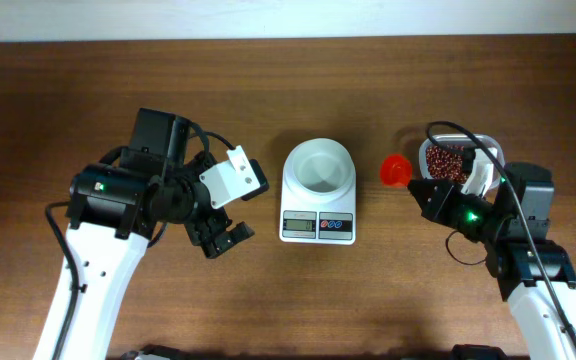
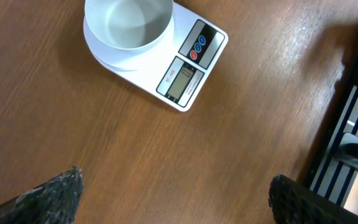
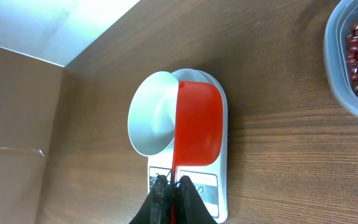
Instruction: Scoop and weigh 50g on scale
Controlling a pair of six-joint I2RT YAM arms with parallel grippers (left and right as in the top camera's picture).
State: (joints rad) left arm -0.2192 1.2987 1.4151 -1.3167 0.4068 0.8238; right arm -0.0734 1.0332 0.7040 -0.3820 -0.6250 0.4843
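The white scale (image 1: pixel 318 212) stands mid-table with its round white bowl (image 1: pixel 318 166) on top; nothing lies in the bowl. My right gripper (image 1: pixel 420 188) is shut on the handle of a red scoop (image 1: pixel 396 170), held between the scale and the bean tub. In the right wrist view the scoop (image 3: pixel 197 124) hangs before the bowl (image 3: pixel 154 112), and no beans show in it. The right gripper (image 3: pixel 173 183) pinches its thin handle. My left gripper (image 1: pixel 223 238) hovers open left of the scale, with nothing between its fingertips (image 2: pixel 61 193). The scale (image 2: pixel 185 68) lies ahead of it.
A clear plastic tub (image 1: pixel 488 150) of red beans (image 1: pixel 450 160) stands at the right, just behind my right gripper; it also shows at the right wrist view's top right, tub (image 3: pixel 333 68). Bare wood surrounds the scale.
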